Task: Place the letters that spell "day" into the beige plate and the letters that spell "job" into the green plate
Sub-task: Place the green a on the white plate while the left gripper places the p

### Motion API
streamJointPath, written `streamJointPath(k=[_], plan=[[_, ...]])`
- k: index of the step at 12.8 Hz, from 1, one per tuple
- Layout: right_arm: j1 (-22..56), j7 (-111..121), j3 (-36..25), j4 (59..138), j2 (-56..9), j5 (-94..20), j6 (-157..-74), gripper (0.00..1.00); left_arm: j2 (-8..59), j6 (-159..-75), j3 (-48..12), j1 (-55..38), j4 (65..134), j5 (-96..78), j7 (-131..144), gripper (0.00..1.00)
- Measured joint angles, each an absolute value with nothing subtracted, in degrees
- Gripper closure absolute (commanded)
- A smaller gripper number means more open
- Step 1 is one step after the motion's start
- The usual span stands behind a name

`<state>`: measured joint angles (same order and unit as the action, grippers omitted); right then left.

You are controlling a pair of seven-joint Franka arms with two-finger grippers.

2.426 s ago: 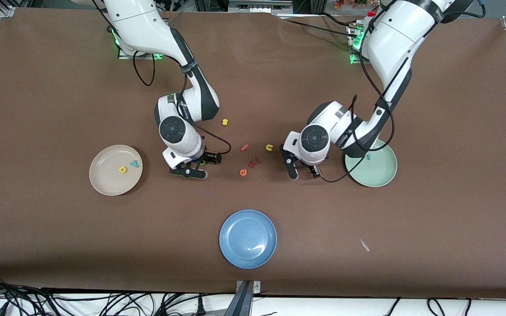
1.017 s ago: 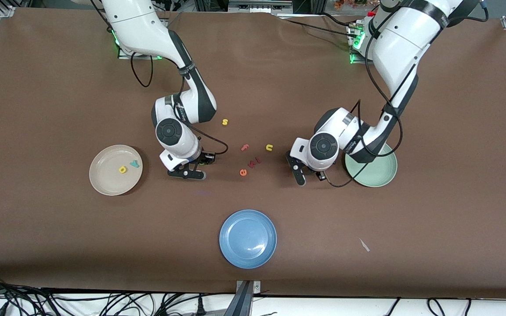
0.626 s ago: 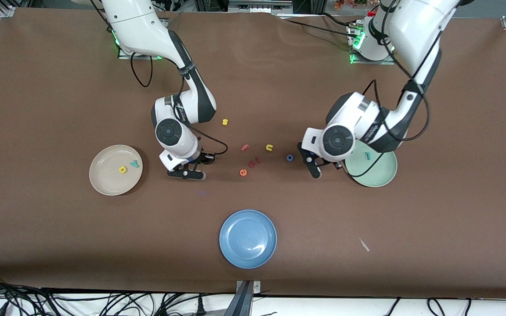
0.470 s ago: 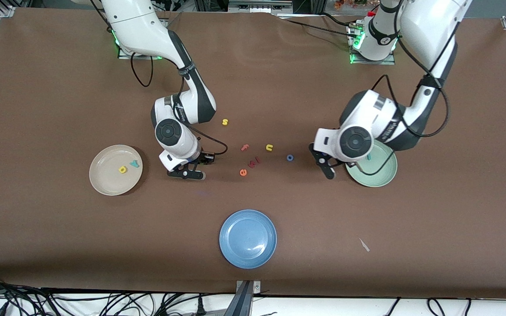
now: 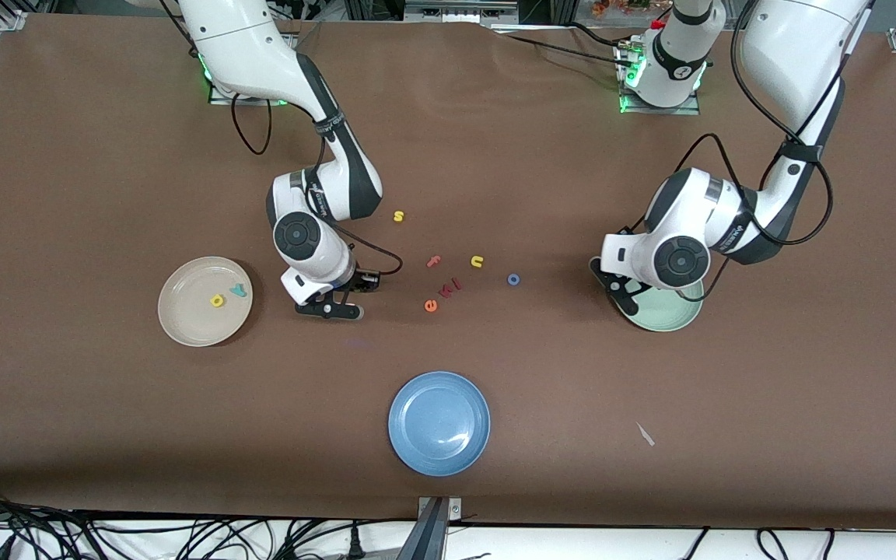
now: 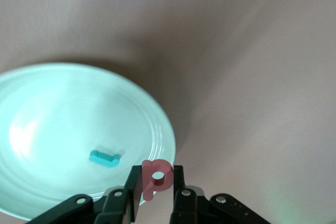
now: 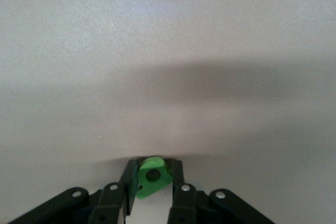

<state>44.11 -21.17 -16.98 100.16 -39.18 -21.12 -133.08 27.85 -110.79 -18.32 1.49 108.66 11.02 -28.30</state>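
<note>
Swinging away from the blue ring o [image 5: 513, 278], the left gripper [image 5: 624, 294] now hangs at the green plate [image 5: 670, 315] rim. Left wrist: jaws pinch the salmon-red letter [image 6: 156, 178] over that rim, teal j [image 6: 104, 158] inside. Right wrist: right gripper [image 7: 153, 182] clamps the green letter [image 7: 153, 176], beige plate [image 5: 183, 320] toward the right arm's end of the tabletop.

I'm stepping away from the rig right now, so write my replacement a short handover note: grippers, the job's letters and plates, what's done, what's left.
Left gripper: shut on the salmon-red letter, over the green plate near its rim.
Right gripper: shut on the green letter, over bare table between the beige plate and the loose letters.
Done: teal y and yellow letter lie in the beige plate; teal j lies in the green plate.
Left: drop the salmon-red letter in the green plate, carry the green letter to the beige plate, then fetch the blue o from the table for the green plate.
</note>
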Motion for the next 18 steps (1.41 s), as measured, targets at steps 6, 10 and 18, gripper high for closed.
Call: streamJointPath(k=[6, 10, 18], plan=[[42.8, -6.8, -25.9, 97.4, -37.2, -21.1, -121.7, 0.96, 27.0, -115.5, -18.7, 4.0, 115.3, 11.0, -28.3, 1.00], [42.1, 3.5, -33.2, 100.7, -36.1, -21.1, -120.7, 0.96, 26.9, -117.7, -19.1, 2.2, 115.4, 11.0, -28.3, 1.00], [34.4, 16.4, -40.6, 103.0, -37.0, -21.1, -118.1, 0.00, 28.7, -120.9, -18.7, 2.2, 115.4, 12.2, -28.4, 1.00]])
